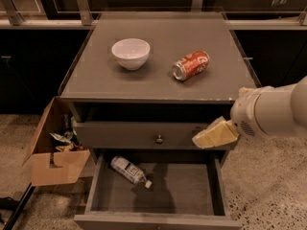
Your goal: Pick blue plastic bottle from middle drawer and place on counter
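The blue plastic bottle [128,170] lies on its side in the back left of the open middle drawer [192,190], its white cap pointing right and toward the front. My gripper [211,135] comes in from the right on a white arm. It hangs above the drawer's right part, in front of the closed drawer front with the knob, well right of the bottle and not touching it. The counter [158,80] above carries a white bowl and a red soda can.
A white bowl [130,52] stands at the counter's left and a red soda can [191,64] lies on its side to the right. The closed drawer front with a round knob [159,139] is above the open drawer. An open cardboard box [50,152] with trash stands on the floor at the left.
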Controlling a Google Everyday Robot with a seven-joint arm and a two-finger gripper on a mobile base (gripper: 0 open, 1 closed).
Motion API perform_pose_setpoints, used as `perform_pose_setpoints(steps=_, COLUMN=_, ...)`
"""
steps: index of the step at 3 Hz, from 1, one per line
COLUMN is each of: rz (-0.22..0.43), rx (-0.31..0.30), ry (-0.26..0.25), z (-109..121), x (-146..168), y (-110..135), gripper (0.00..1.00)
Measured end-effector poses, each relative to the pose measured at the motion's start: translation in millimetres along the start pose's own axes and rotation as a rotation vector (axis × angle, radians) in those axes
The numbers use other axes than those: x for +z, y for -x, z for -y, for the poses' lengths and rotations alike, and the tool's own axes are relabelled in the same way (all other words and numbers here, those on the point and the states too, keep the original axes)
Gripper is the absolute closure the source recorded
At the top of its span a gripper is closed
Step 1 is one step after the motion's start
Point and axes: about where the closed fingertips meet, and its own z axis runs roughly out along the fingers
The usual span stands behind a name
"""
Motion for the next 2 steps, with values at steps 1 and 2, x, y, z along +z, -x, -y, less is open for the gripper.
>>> perform_pose_setpoints(steps=1, rz=-0.001, rx=-0.013, ry=0.005, z=-2.0, x=-1.4, y=0.9, gripper=0.0)
perform_pose_setpoints(steps=2, rz=-0.049, rx=0.009, ry=0.082, z=-13.0, x=16.1, y=-15.0, gripper=0.0)
